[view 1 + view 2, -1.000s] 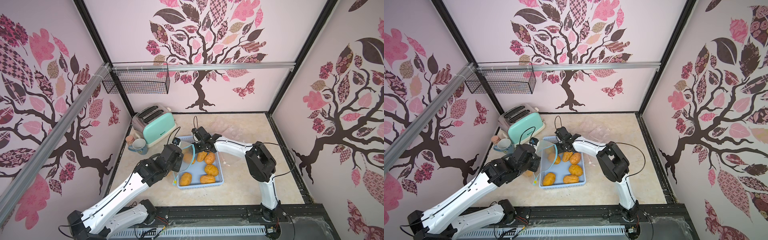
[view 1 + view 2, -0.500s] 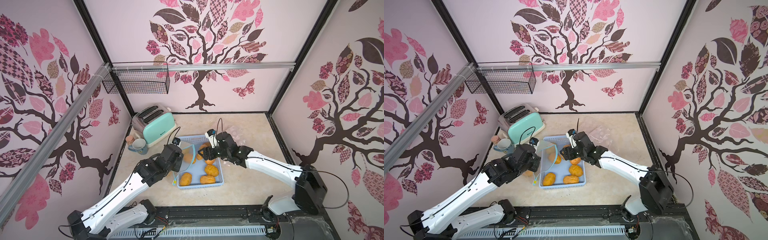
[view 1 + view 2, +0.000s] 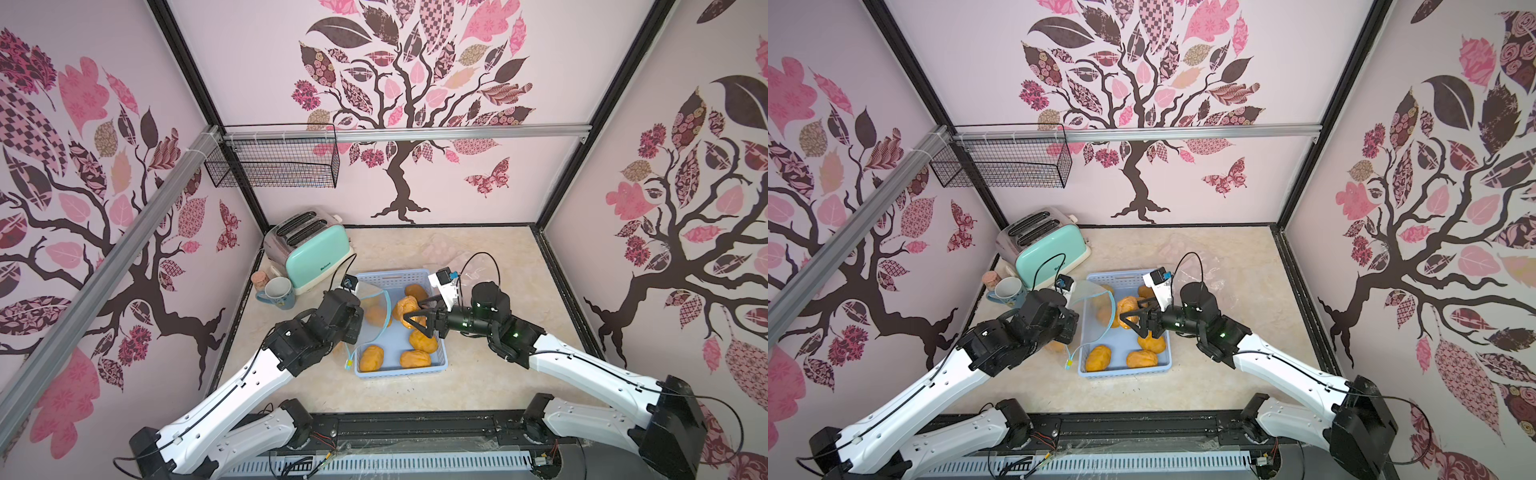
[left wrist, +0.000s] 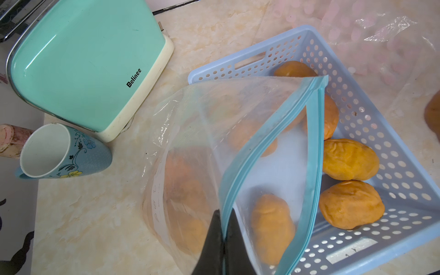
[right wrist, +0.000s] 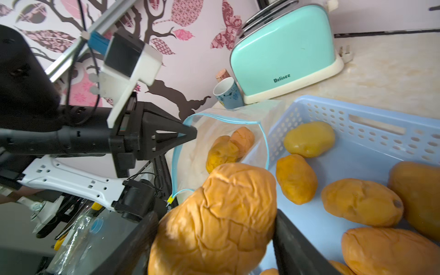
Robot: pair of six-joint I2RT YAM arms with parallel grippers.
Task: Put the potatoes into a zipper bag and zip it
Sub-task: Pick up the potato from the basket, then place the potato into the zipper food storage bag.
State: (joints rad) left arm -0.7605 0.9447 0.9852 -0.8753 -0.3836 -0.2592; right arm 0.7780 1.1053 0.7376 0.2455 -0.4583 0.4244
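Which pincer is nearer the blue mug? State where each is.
Left. The left pincer, shut on the zipper bag rim, is a short way from the mug; the right pincer holds a potato over the basket, beyond the bag.

The zipper bag's (image 3: 374, 318) mouth gapes toward the blue basket (image 3: 399, 372), one lip pinched flat in the left pincer (image 4: 222, 221). That gap is the one way in, and two potatoes (image 5: 228, 147) lie deep inside it. The right pincer (image 3: 415, 312), clamped on a potato (image 5: 214, 214), fills the space just before the mouth. Loose potatoes crowd the basket, with patches of bare floor between them. The toaster (image 3: 316, 253) and mug (image 3: 276, 293) block the far left corner, and crumpled clear plastic (image 3: 449, 253) lies behind the basket. The table (image 3: 478, 374) is open to the right of the basket and in front of it.
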